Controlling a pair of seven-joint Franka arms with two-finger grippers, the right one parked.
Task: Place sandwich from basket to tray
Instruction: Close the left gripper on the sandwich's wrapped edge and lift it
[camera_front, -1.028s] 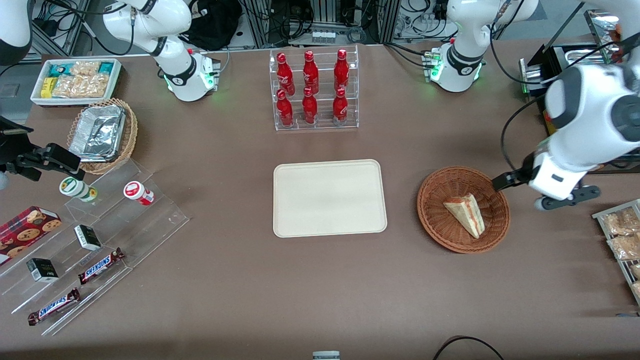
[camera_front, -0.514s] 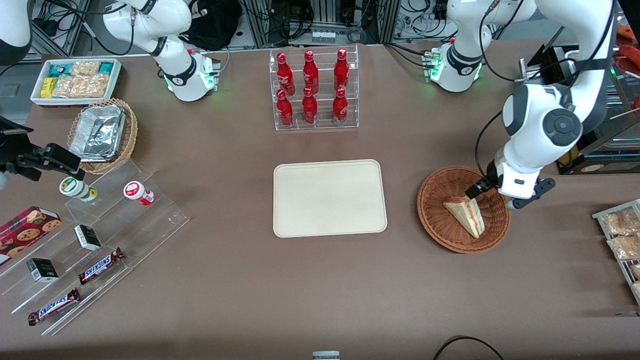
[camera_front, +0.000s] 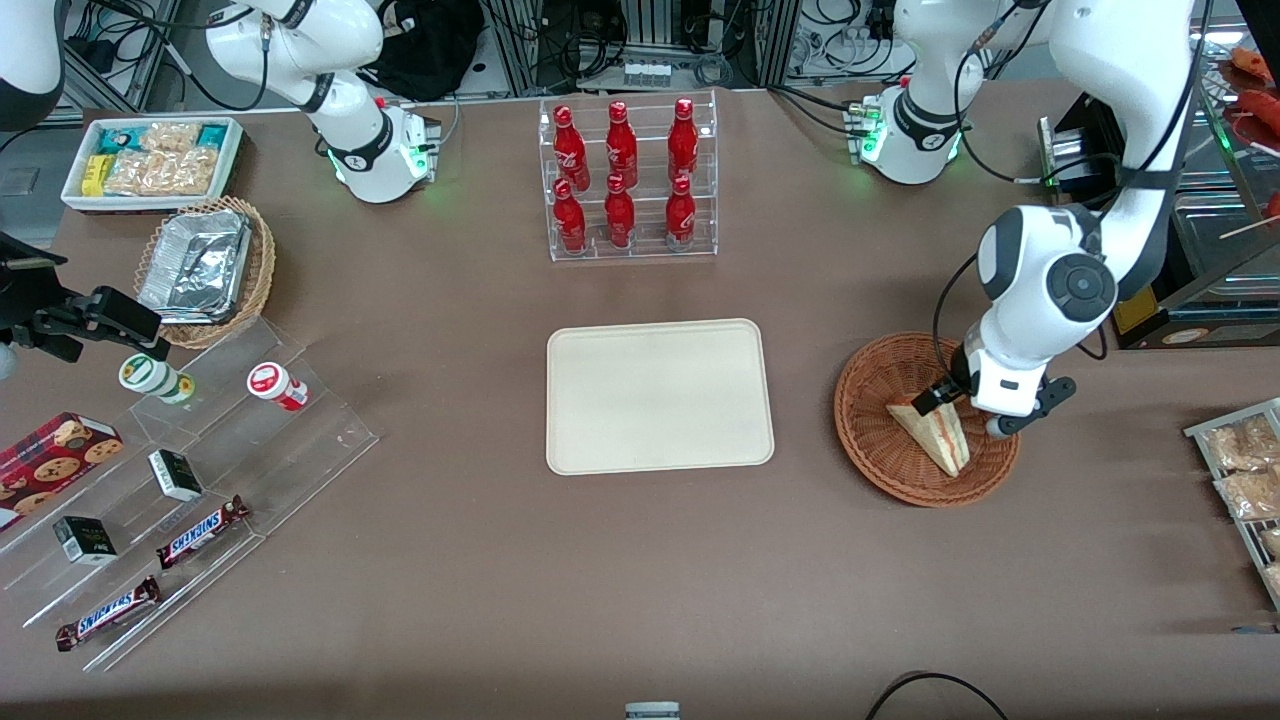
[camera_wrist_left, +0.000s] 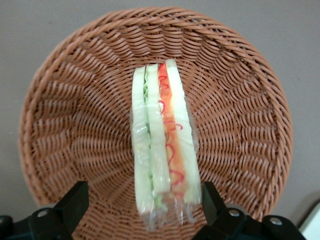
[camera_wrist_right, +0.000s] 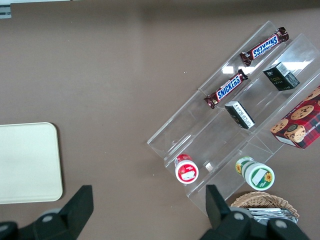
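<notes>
Sandwich (camera_front: 932, 431) lay inside the basket (camera_front: 870, 450), wrapped in clear film, its pale bread wedge pointing toward the front camera; the wrist camera showed it on edge (camera_wrist_left: 162, 145), with green filling along 1 bread layer and red-orange along the next. Basket (camera_wrist_left: 65, 125) was round, reddish-brown wicker, sitting on the brown table (camera_front: 640, 590) toward the working arm's end.

Gripper (camera_front: 966, 410) hung low over the basket, above the broad end of the sandwich that lies farther from the front camera. Fingers (camera_wrist_left: 75, 202) stood spread wide, 1 on each side of the sandwich, neither touching it in the wrist view. Nothing was held.

Tray (camera_front: 660, 395), cream-beige with rounded corners, lay flat at mid-table, well apart from the basket, nothing on it. Part of the tray (camera_wrist_right: 27, 162) also showed in the parked arm's wrist view.

Other items noted:
- Clear rack of 6 red bottles (camera_front: 625, 180), farther from the front camera than the tray
- Lighter wicker basket with foil trays (camera_front: 205, 265), toward the parked arm's end
- White box of snack packets (camera_front: 150, 160), farther from the camera than the foil trays
- Clear stepped display (camera_front: 200, 480) with 2 Snickers bars (camera_front: 200, 530), small dark boxes and 2 capped jars
- Cookie box (camera_front: 55, 450), beside the display
</notes>
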